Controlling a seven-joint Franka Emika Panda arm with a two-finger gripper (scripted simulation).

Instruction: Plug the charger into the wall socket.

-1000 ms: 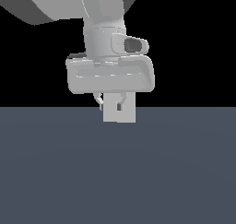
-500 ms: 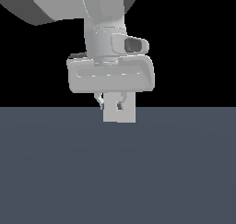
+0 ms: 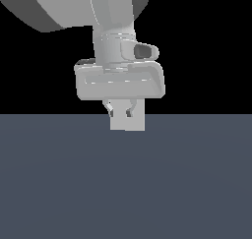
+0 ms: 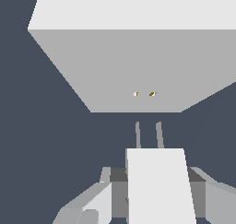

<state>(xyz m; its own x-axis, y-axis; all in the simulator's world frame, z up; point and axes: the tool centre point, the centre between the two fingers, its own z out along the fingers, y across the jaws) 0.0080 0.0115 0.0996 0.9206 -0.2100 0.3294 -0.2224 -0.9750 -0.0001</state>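
In the wrist view my gripper is shut on the charger, a small plain white cube. Its two thin prongs point at the wall socket, a larger pale grey block with two tiny yellowish dots at its centre. A short gap separates the prong tips from the socket face. The prongs line up roughly with the dots. In the exterior view my gripper hangs low in front of a pale block, apparently the socket. The charger cannot be told apart there.
A flat dark blue-grey floor fills the lower half of the exterior view, with black background above. My arm's large links fill the top of that view. Nothing else shows.
Almost nothing has visibly changed. The arm and the pale block behind the fingers stand in nearly the same place as one second ago.
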